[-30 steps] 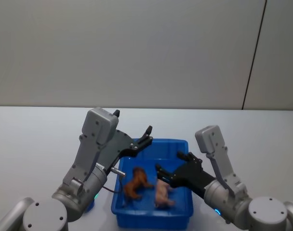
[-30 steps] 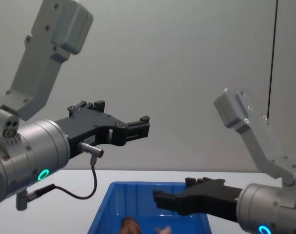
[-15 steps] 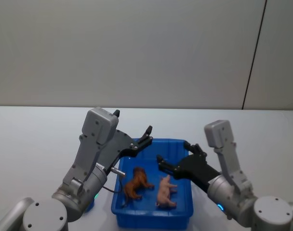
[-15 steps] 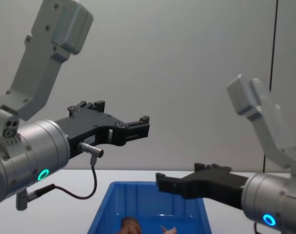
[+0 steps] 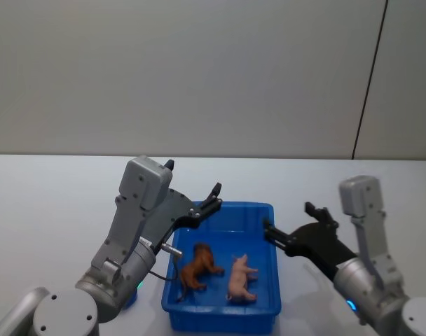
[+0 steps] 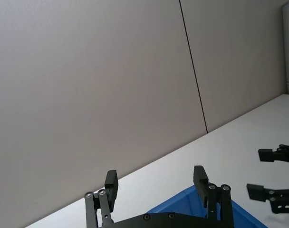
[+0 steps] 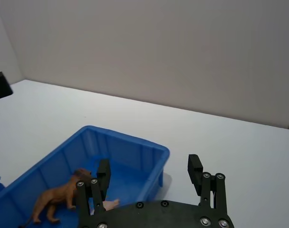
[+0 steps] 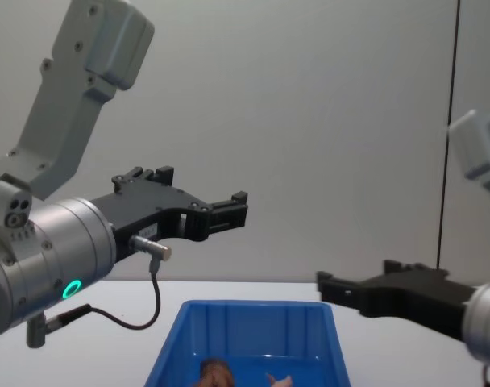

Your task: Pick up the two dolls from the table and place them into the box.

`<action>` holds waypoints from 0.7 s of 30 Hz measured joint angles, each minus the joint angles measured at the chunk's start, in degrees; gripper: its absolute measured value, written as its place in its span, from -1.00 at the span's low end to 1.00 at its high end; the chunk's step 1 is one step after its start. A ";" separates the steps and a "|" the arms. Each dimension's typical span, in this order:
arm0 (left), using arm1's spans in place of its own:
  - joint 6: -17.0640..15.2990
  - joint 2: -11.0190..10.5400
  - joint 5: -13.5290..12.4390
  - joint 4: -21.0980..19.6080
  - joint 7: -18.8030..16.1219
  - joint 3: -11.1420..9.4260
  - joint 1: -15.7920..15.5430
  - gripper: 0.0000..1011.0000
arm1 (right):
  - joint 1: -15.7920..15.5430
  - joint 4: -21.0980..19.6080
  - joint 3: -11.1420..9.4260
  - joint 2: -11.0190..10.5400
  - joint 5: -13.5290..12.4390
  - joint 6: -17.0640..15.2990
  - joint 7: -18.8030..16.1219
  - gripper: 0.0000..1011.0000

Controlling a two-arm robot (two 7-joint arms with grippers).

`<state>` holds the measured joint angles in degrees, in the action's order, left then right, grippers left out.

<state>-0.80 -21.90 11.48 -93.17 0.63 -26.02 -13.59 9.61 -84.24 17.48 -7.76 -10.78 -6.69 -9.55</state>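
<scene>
Closest to me, I'm looking down into the box, which is sitting on the table right in front of the body, between the two arms. Both dolls are lying inside it, on the floor of its near half. The brown doll is occupying the left side, and through the right wrist camera I'm seeing it standing on its legs. The pink doll is resting just beside it on the right, apparently tipped onto its side. The two are close, but I'm not seeing them touch.

A little farther out, the right gripper is hovering at the box's right rim, toward the far right corner. Its inner finger is reaching over the rim and the rest is hanging over bare table. Its fingers are standing wide apart and are holding nothing. The left gripper is hanging higher, above the box's far left corner, pointing forward and toward the right. Its fingers are also spreading wide and are carrying nothing. A black cable is looping beneath its wrist from a small metal plug, and a green ring light is glowing on the arm behind it.

Beyond the box, the white table is running back to a plain grey wall, where a thin dark seam is slanting down on the right.
</scene>
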 joint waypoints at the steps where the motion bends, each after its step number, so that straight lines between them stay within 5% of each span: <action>1: 0.00 0.00 0.00 0.00 0.00 0.00 0.00 0.98 | -0.25 -0.31 -0.14 -0.20 -0.13 0.00 0.32 0.98; 21: 0.00 0.00 0.00 0.00 0.00 0.00 0.00 0.98 | -5.11 -5.42 -2.56 -3.60 -2.76 0.06 6.60 0.98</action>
<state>-0.80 -21.89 11.48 -93.17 0.63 -26.03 -13.59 4.49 -89.67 14.91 -11.35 -13.55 -6.63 -2.95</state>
